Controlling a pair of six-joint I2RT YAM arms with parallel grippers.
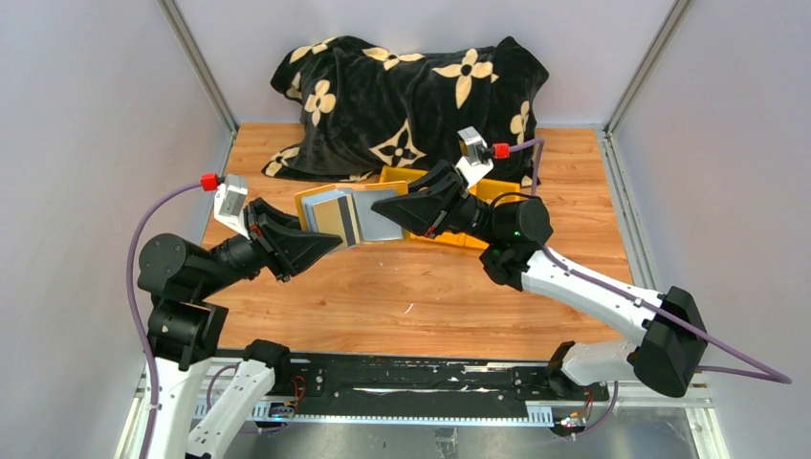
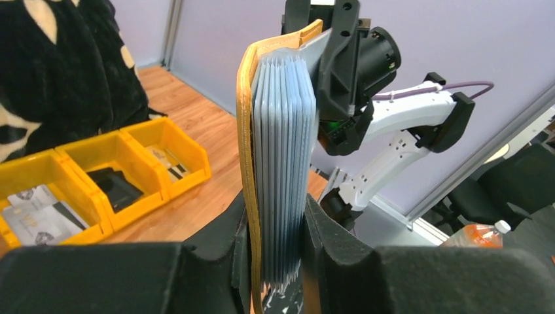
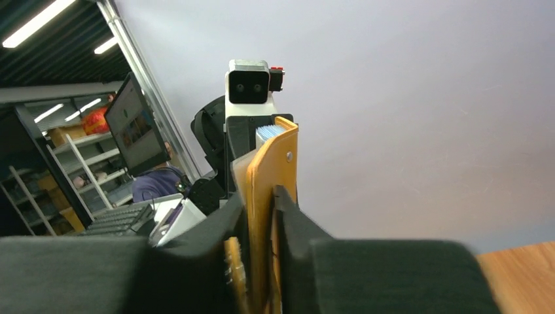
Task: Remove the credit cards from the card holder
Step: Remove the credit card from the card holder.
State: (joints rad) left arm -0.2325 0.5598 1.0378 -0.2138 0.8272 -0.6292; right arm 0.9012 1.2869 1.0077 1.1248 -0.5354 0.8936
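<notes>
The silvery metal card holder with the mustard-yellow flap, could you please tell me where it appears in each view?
Top external: silvery card holder mid-frame, slightly left of centre.
Left wrist: centre, upright, blue-grey pockets facing the camera.
Right wrist: lower centre, edge-on.
Shared landmark: its mustard-yellow flap, visible in all three.

Metallic card holder (image 1: pixel 378 218), wooden table (image 1: pixel 383 296)

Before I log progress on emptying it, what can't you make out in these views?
Cards in the card holder: left wrist view shows only pocket edges; unclear how many remain.
Yellow bins: top view, mostly behind the right arm.
Bin contents: left wrist, print on the cards too small to read.
</notes>
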